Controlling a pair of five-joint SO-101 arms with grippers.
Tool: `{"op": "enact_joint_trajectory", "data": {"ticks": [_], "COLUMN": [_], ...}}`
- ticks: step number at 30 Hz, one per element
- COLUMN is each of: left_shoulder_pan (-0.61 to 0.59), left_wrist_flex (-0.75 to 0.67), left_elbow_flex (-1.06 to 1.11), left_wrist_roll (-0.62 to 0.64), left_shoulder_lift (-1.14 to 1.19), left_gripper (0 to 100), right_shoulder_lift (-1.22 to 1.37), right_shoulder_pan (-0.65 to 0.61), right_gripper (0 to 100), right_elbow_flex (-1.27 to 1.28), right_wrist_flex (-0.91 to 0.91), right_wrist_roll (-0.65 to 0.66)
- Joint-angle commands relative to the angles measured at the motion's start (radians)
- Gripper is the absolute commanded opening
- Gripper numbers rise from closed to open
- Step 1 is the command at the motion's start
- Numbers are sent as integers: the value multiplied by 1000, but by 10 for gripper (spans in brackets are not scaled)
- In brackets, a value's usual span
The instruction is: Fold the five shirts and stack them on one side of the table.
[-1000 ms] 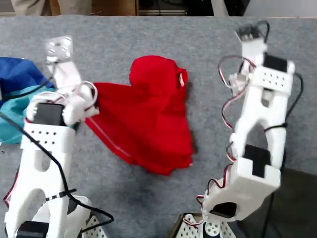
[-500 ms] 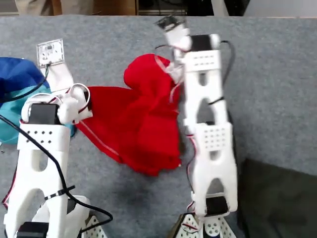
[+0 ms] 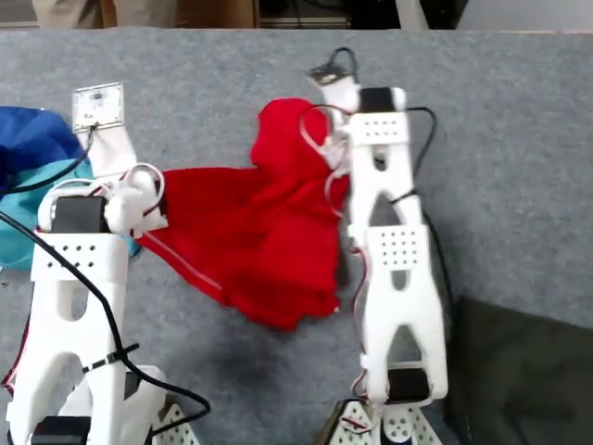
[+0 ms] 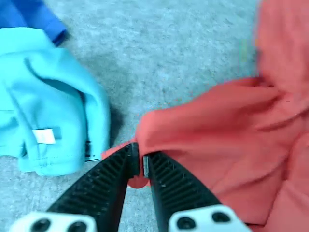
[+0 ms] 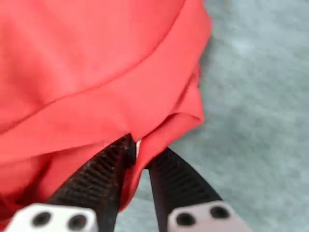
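Swinging right arm: a second ago it stood folded back at 3 o'clock of the table (image 3: 519,139), well clear of the cloth. Now it lies stretched along the 3 o'clock edge of the red shirt (image 3: 250,232), reaching the far lobe at about 1 o'clock.
Right gripper (image 5: 137,147): jaws pinched nearly closed, with a fold of red hem caught between the tips.
Left gripper (image 4: 139,159): clamped tight on the shirt's 9 o'clock corner, which has been drawn a little further toward 9 o'clock, so that edge looks tauter.
Red shirt: mid-table and rumpled, its far lobe narrower than before.
Meaning: both ends seem secured, so spreading or a first fold can probably begin (nothing is folded yet).
Other shirts: the turquoise shirt (image 4: 43,106) and blue shirt (image 3: 32,139) are heaped at 9 o'clock, near the left gripper; a dark garment (image 3: 519,371) lies at 5 o'clock.
Pose: left arm on a short reach, wrist bent over; right arm nearly fully extended, wrist pitched down.
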Motion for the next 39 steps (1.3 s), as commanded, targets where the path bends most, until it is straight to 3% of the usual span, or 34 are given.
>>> {"op": "enact_joint_trajectory", "data": {"ticks": [1,20,30,32,37,39], "left_shoulder_pan": [-54,-52,127,152,152,150], "left_wrist_flex": [-37,-184,-141,-141,-135,-135], "left_elbow_flex": [3,222,334,359,396,402], "left_wrist_roll": [-5,-32,-86,-117,-181,-186], "left_shoulder_lift": [-21,-21,-21,-21,-22,-24], "left_gripper": [18,18,18,18,18,18], "right_shoulder_lift": [-62,-874,-1122,-1150,-1264,-1337], "right_shoulder_pan": [104,360,438,432,437,437], "right_gripper": [5,5,10,55,317,329], "right_elbow_flex": [-16,1102,1690,1758,1802,1791], "right_wrist_flex": [23,11,-173,-193,-155,-123], "right_wrist_roll": [55,565,735,760,862,868]}}
